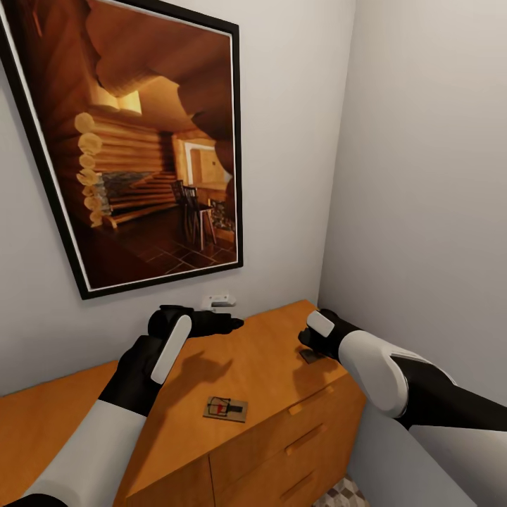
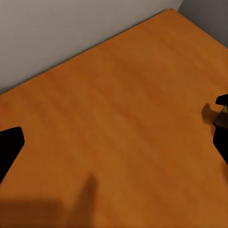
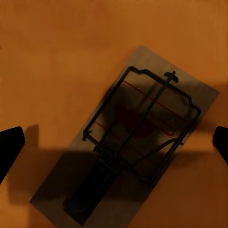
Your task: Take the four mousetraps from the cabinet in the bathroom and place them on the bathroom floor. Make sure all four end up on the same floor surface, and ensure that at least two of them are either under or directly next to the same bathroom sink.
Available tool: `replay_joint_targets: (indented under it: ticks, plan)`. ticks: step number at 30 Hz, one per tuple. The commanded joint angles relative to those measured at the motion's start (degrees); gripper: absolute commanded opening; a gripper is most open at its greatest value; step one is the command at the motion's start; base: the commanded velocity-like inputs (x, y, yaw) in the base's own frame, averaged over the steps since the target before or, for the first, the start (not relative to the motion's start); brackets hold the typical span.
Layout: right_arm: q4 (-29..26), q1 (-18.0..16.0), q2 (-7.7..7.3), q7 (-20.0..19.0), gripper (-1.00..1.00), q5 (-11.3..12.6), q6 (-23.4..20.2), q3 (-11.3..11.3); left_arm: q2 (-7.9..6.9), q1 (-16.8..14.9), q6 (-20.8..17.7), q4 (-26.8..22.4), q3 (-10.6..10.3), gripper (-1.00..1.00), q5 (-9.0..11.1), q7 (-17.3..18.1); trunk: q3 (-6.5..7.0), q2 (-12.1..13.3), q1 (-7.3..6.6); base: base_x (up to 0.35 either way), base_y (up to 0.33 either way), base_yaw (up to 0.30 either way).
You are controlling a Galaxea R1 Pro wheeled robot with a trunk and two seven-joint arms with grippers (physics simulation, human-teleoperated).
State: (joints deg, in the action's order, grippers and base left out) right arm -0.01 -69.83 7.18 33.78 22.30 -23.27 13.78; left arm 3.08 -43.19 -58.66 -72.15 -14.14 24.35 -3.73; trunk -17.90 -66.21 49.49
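Note:
The orange-brown cabinet (image 1: 267, 359) stands in a wall corner. One mousetrap (image 1: 225, 408) lies flat on its top near the front edge, between my two arms. A second mousetrap (image 3: 137, 142) lies near the top's right end, in shadow directly beneath my right gripper (image 3: 114, 145), whose fingers are spread wide on either side of it without touching. In the head view that right gripper (image 1: 312, 345) points down at this mousetrap (image 1: 310, 356). My left gripper (image 1: 224, 324) hovers open over the bare back part of the cabinet top (image 2: 118, 109), holding nothing.
A large black-framed picture (image 1: 141, 141) of a log-cabin room hangs on the wall behind the cabinet. A small white fitting (image 1: 218, 301) sits on the wall just above the top. The side wall closes in on the right. A patch of patterned floor (image 1: 345, 493) shows below.

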Motion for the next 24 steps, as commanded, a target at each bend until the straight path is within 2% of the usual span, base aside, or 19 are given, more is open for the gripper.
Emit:
replay_joint_targets:
  ticks: [1,24]
  plan:
    - [0.0,0.4,0.02,0.3,1.00,-0.2,-0.2,1.0,0.00,-0.1,-0.2,-0.1,0.0,1.00,0.4,-0.4,-0.09,0.0,0.01,0.000,0.000,0.000]
    - [0.0,0.4,-0.06,0.3,1.00,0.0,-0.2,1.0,0.00,-0.1,-0.2,-0.1,0.0,1.00,0.4,-0.4,-0.09,0.0,0.01,0.000,0.000,0.000]
